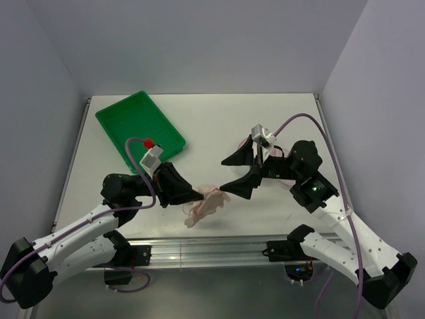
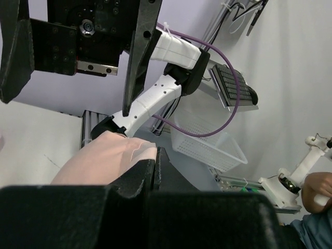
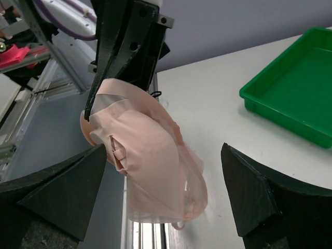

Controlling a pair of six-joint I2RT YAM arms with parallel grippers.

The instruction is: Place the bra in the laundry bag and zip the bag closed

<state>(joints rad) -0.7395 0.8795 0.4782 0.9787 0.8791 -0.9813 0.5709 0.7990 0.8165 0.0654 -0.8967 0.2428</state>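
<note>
Two black fingers of the left gripper (image 1: 198, 195) are pressed together on a limp, pale peach-beige fabric bra (image 1: 207, 203), pinching it at its upper edge. The bra hangs from that pinch above the near edge of the white table (image 1: 219, 119), its cups and thin straps drooping below the fingers. Facing it from the right, the right gripper (image 1: 223, 175) is spread wide, one finger on each side of the gap, just beside the bra and not touching it. Far left stands a rectangular green plastic tray (image 1: 139, 128), well apart from both grippers.
</note>
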